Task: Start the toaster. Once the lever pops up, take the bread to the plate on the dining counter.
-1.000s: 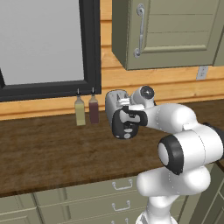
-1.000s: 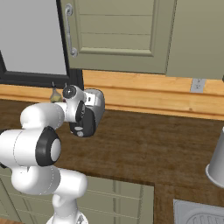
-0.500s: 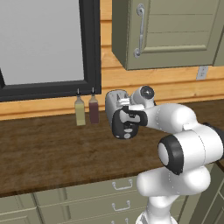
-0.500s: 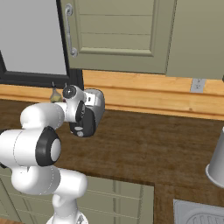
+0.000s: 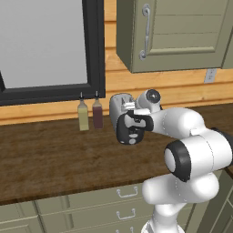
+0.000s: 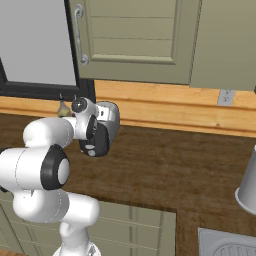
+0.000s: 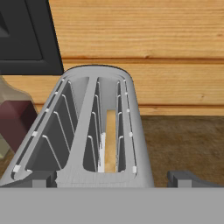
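Observation:
The silver toaster [image 5: 119,105] [image 6: 109,116] stands at the back of the dark wood worktop, its black end face [image 6: 98,141] turned toward me. My gripper [image 5: 133,122] [image 6: 92,131] hangs open just above that near end, and the fingertips [image 7: 180,178] stand wide apart, the left one over the toaster [image 7: 83,131] and the right one past its right side. The bread [image 7: 110,141] sits upright deep in the right-hand slot; the left slot holds nothing. My hand hides the lever. The plate and the dining counter are out of view.
Two slim bottles [image 5: 82,116] [image 5: 97,113] stand just left of the toaster under a black-framed window [image 5: 93,45]. A wall cabinet [image 5: 173,36] hangs above. To the right are a grey pot [image 6: 248,184], a sink corner [image 6: 230,244] and a wall outlet [image 6: 226,97].

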Available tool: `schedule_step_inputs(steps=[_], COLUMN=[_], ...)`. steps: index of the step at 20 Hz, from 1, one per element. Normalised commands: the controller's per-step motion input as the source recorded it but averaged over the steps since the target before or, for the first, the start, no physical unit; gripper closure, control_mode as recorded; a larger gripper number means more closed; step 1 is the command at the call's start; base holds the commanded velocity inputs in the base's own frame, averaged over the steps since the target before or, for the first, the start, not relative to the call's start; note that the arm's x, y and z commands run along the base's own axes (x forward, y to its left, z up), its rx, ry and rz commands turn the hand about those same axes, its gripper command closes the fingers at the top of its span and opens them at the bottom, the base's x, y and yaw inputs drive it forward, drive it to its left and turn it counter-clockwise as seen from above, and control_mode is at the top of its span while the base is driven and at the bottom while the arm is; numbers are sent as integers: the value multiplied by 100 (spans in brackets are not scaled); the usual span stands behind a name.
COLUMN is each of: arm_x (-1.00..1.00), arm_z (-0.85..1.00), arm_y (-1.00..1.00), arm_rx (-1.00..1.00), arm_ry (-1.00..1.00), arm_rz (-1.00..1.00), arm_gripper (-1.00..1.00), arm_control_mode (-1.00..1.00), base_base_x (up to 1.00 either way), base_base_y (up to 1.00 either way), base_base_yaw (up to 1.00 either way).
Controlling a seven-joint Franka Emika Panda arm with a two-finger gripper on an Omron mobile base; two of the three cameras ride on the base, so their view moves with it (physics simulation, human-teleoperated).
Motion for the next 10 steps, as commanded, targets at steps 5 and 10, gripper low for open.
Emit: schedule_step_inputs(steps=[5, 10], arm_x=[0, 0], arm_z=[0, 0], arm_y=[0, 0], arm_rx=[0, 0], arm_ry=[0, 0], arm_rz=[0, 0], arm_gripper=[-100, -100], arm_control_mode=[-100, -100], base_base_x=[0, 0], base_base_y=[0, 0], base_base_yaw=[0, 0])
